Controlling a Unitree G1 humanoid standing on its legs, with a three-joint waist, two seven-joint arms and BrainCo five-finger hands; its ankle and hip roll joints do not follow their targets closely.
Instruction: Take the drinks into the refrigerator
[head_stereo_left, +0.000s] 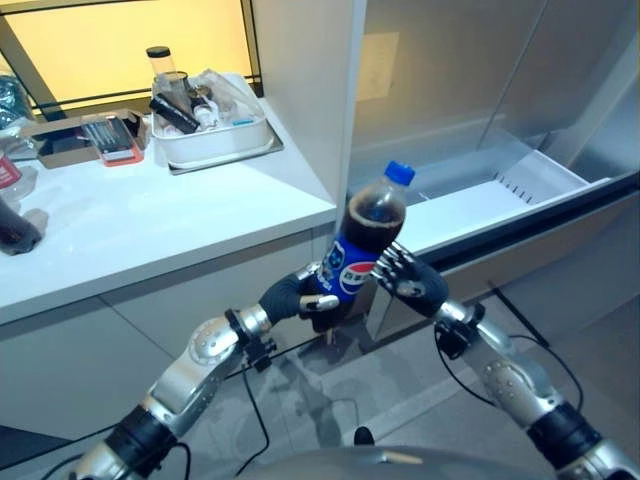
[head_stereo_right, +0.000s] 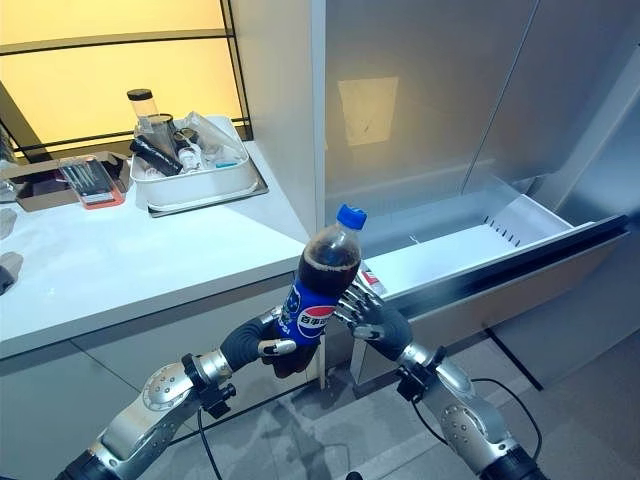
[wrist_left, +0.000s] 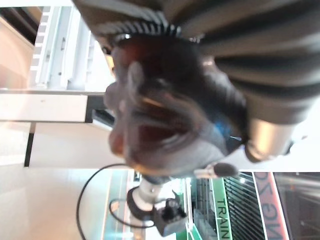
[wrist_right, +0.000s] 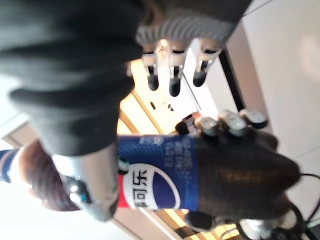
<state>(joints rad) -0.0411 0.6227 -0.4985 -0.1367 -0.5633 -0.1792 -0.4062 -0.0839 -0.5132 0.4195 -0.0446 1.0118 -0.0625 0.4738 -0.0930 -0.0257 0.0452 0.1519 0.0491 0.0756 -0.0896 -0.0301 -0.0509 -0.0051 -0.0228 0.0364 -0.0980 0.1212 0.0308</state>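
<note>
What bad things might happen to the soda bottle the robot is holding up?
1. The dark cola bottle with the blue cap and blue label is tilted and gripped low by the left hand, so it might tip or slip.
2. The right hand is only beside the bottle with fairly straight fingers, so a handover may fumble.
3. The bottle could bump the white counter's corner on its way to the open white refrigerator drawer.

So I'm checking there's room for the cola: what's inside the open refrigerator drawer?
The refrigerator drawer shows a mostly bare white floor with a small red-and-white item at the near end. Its near end is partly hidden behind the cola bottle, held by the left hand, with the right hand alongside.
</note>
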